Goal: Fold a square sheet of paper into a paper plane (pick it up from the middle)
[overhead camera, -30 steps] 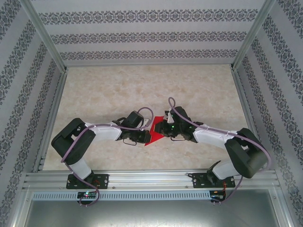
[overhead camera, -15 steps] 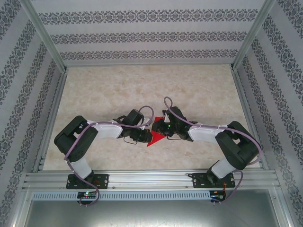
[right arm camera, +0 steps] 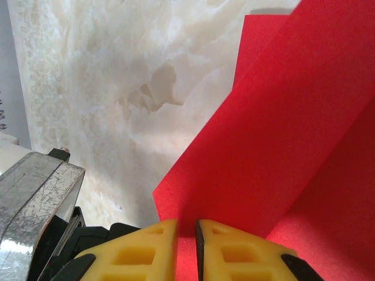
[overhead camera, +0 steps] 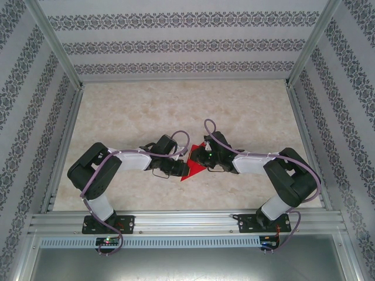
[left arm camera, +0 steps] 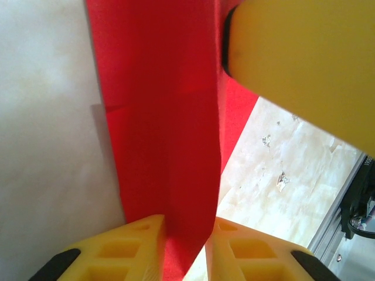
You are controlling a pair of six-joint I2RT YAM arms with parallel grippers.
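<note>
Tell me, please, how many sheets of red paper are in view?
1. The creased red paper is over the middle of the table, between the left claw and the right claw, which hide parts of it.

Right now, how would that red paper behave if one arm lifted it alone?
Probably floppy: the red paper is a thin sheet, bending along its crease. Likely very light, and it may slip, since the right fingers pinch it near its edge.
</note>
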